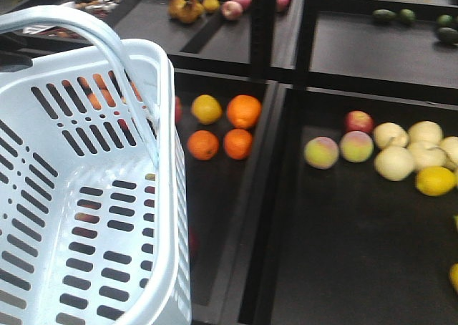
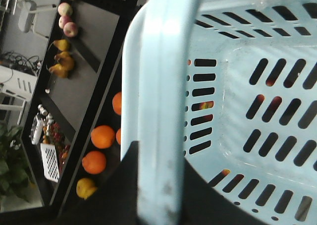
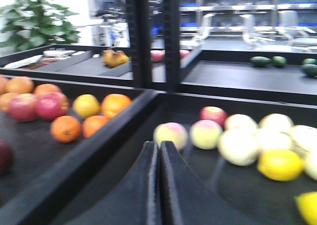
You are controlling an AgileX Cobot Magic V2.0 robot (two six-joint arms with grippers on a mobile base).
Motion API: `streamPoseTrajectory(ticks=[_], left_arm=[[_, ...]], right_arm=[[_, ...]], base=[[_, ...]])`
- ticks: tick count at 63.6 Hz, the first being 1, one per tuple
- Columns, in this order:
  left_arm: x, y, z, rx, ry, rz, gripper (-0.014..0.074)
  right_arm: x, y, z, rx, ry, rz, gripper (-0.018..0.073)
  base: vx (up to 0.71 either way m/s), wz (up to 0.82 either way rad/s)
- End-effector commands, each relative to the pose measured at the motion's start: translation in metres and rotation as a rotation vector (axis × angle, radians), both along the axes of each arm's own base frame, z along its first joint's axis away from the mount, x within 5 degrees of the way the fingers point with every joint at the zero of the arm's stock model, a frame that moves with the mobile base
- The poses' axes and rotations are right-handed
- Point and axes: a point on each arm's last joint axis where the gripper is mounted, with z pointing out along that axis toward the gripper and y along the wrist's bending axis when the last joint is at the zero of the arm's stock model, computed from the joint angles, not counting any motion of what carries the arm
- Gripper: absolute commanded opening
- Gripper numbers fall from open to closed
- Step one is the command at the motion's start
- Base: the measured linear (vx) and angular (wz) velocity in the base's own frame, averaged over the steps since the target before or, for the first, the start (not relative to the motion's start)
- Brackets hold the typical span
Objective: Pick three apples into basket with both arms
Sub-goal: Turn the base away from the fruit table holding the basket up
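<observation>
At left, basket (image 1: 167, 169) — oranges (image 1: 238, 143) beside.

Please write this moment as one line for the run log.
basket: no apple seen inside | left gripper: shut on handle | right gripper: jaws shut, empty

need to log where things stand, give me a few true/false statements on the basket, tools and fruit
The basket holds no fruit: true.
The right tool is open: false, it is shut and empty.
The left tool grips the handle: true.
The green fruits lie beside the oranges: false, they sit in a farther tray to the right.
</observation>
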Motion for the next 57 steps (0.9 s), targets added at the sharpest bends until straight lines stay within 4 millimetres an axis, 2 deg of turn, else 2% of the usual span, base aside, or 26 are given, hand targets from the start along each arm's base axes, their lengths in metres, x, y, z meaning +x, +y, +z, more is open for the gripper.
streamPoseTrajectory(ticks=[1,57], left_arm=[[-0.0047,0.0066,0.0145,-0.047,-0.080,0.000,-0.0006],[-0.0047,0.0066,0.0145,-0.047,-0.080,0.000,-0.0006]], right_arm=[[0.0011,-0.0003,0.0031,-0.004,-0.058,-0.006,-0.0008],[0.0011,-0.0003,0.0031,-0.004,-0.058,-0.006,-0.0008]], base=[[-0.07,0.48],[-0.10,0.47]])
